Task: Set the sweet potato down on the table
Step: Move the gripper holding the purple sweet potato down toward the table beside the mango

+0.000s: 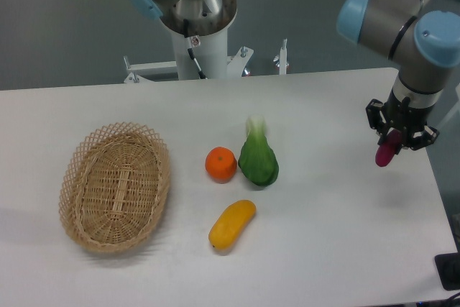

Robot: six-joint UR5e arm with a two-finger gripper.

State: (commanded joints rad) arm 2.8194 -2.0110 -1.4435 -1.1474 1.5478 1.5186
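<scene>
A wicker basket (pixel 115 186) sat empty at nine o'clock on the white counter (pixel 323 213). At three o'clock, the end effector (pixel 399 136) gripped the sweet potato (pixel 386 152) above the counter.

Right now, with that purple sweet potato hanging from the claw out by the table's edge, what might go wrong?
1. The gripper holds the sweet potato only by its upper end, with most of it hanging below, so it might slip out early.
2. It hangs near the right edge of the table. Being rounded, it could roll off once released.
3. Its height above the surface is hard to judge from this view; a drop from too high could bruise it or make it bounce.
</scene>
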